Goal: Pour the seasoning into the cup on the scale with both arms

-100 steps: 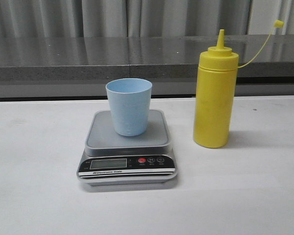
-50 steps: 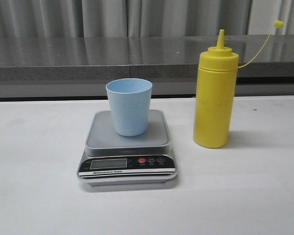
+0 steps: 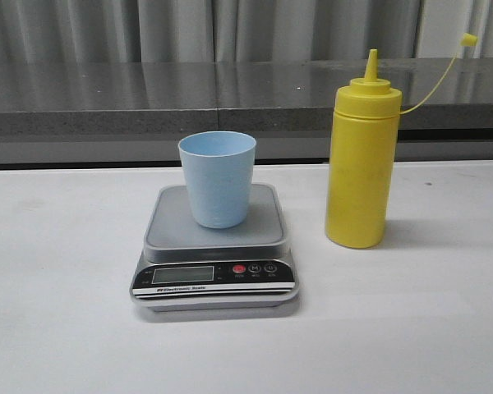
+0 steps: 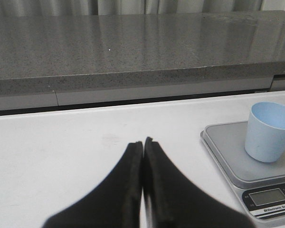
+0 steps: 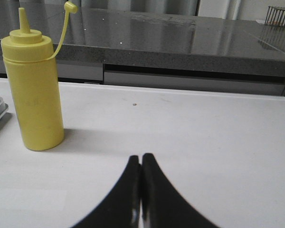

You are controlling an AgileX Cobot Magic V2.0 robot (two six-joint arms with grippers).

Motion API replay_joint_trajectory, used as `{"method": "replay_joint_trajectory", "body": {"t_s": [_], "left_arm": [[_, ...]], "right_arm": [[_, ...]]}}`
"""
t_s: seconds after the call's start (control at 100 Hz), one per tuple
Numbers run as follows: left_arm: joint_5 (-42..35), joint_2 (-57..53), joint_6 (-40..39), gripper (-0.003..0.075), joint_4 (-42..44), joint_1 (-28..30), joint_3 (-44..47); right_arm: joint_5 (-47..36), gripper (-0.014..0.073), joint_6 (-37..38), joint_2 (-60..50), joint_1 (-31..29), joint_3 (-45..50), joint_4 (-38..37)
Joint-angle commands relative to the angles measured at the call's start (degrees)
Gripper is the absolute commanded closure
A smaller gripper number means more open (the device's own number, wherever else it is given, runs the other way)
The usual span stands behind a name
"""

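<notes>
The pale blue cup (image 3: 217, 178) stands upright on the silver-grey scale (image 3: 215, 246), near the middle of the white table. The tall yellow seasoning bottle (image 3: 361, 160) stands upright to the right of the scale, its small cap (image 3: 468, 38) hanging off on the thin tether. No arm shows in the front view. My left gripper (image 4: 143, 141) is shut and empty above the table, with the cup (image 4: 268, 131) and scale (image 4: 247, 164) off to its side. My right gripper (image 5: 140, 156) is shut and empty, with the bottle (image 5: 34, 88) standing ahead and to one side.
A dark grey stone counter ledge (image 3: 148, 98) runs along the back of the table, with grey curtains behind it. A wire basket (image 5: 279, 16) sits on the ledge far off in the right wrist view.
</notes>
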Motion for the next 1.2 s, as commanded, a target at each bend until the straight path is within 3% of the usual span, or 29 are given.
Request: {"method": "replay_joint_trajectory", "body": {"t_s": [0.0,0.85,1.01,1.19], "left_arm": [[-4.40,0.55,-0.28,0.0740,0.22,0.14,-1.55],[-4.40,0.55,-0.28,0.0740,0.22,0.14,-1.55],[-7.81,0.55,-0.15,0.0740,-0.07,0.14,-1.55],[-15.96,0.55,12.88,0.0740,-4.90,0.14,1.03]], "right_arm": [[-4.60,0.0660,0.19,-1.26,-0.19,-1.28,-0.26],[-4.60,0.0660,0.19,-1.26,-0.19,-1.28,-0.26],[-4.60,0.0660,0.19,-1.26,-0.19,-1.28,-0.26],[-4.60,0.0660,0.19,-1.26,-0.19,-1.28,-0.26]]}}
